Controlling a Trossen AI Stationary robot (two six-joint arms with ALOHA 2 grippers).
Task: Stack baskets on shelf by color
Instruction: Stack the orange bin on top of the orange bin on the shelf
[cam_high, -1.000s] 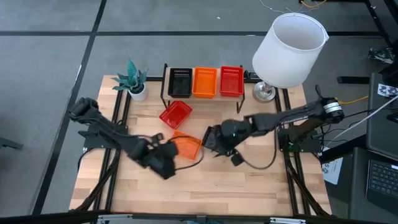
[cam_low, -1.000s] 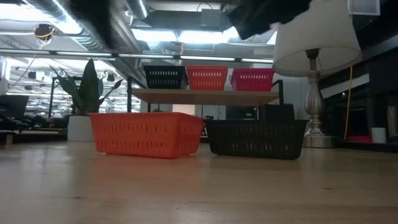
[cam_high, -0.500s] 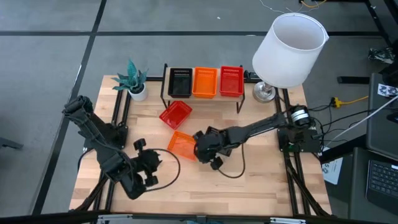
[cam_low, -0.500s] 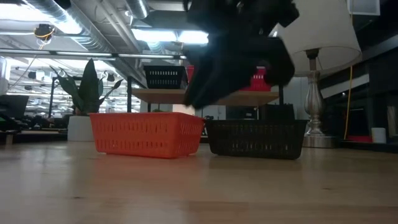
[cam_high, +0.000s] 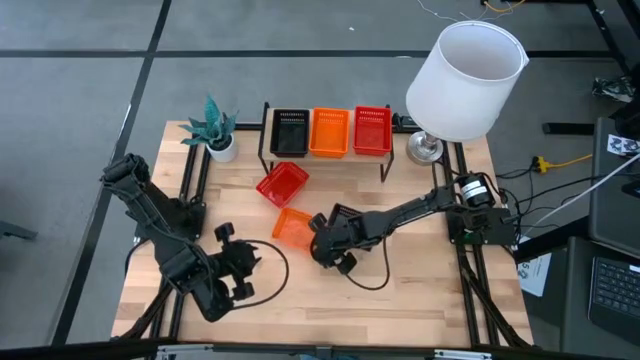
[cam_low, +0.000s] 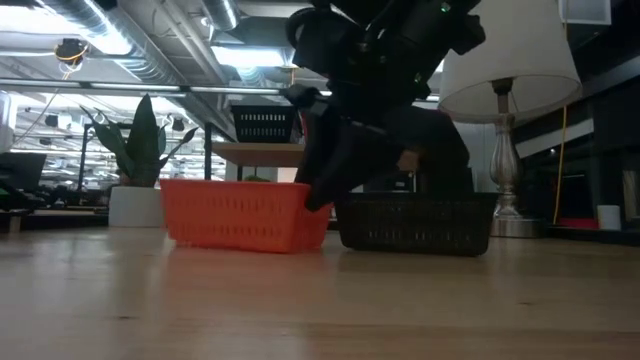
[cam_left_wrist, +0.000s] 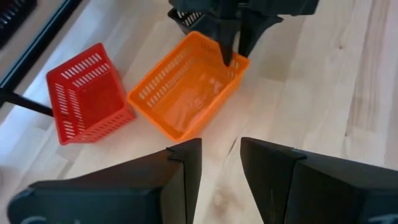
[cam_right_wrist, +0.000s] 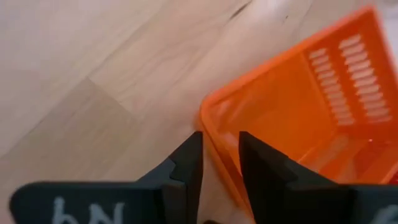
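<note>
The right pincer (cam_high: 322, 247) is low over the middle of the bench (cam_high: 420, 300), at the near right corner of a loose orange basket (cam_high: 294, 229). Its two dark fingers (cam_right_wrist: 186, 163) stand one on each side of the basket's thin rim, with a narrow gap between them, so they are only a little apart; it is hard to tell whether they already press the wall. This basket is a small rectangular plastic tray with slotted sides, open side up and empty. Just beyond it a red basket (cam_high: 282, 184) of the same kind lies turned at an angle. A black basket (cam_low: 415, 222) stands on the bench beside the orange one.

On the shelf (cam_high: 325, 158) at the far side, a black (cam_high: 290, 132), an orange (cam_high: 330, 132) and a red basket (cam_high: 371, 130) stand in a row from left to right.

The left pincer (cam_high: 238, 272) waits near the left front of the bench, fingers slightly apart and holding nothing.
</note>
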